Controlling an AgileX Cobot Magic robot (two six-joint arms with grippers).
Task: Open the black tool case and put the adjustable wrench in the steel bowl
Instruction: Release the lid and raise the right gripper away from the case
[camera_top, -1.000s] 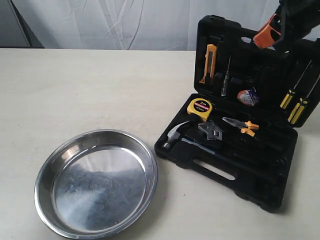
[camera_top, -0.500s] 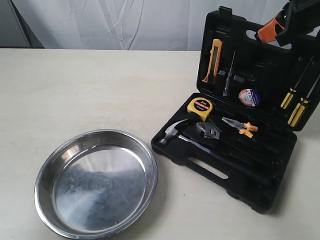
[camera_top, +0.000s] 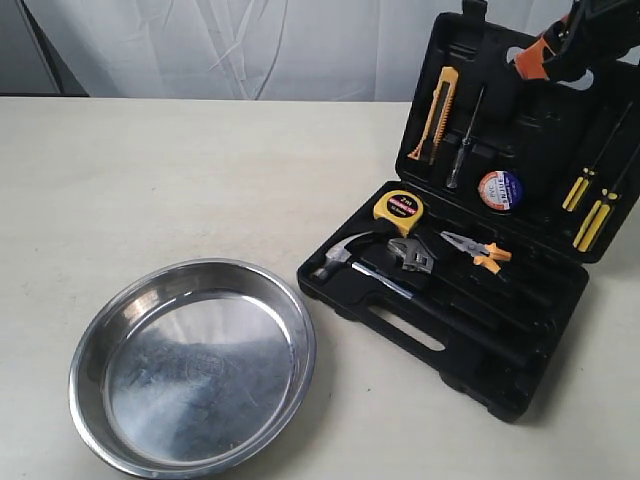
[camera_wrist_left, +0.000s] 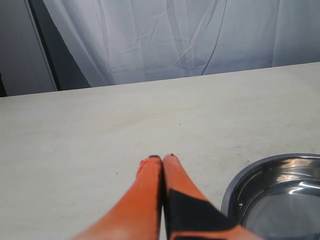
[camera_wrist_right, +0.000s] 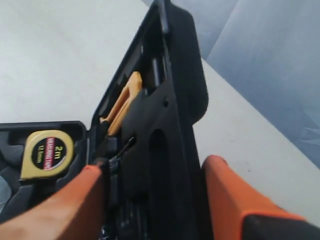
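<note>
Now the adjustable wrench (camera_top: 412, 257) lies in the open black tool case (camera_top: 470, 345), at six o'clock of the tape measure (camera_top: 398, 209); the steel bowl (camera_top: 190, 370) sits at eight o'clock of the case. Open, the right claw (camera_wrist_right: 155, 167) straddles the lid (camera_top: 520, 130): lift clear without tipping it. The left claw (camera_wrist_left: 162, 160) is closed.

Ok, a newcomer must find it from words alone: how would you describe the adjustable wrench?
Look in the lower tray of the open black plastic tool case. Right beside the round yellow tape measure, between the silver claw hammer and the orange-handled pliers, lies the small adjustable wrench. It alone has a short silver forked head, no claw, no orange.
</note>
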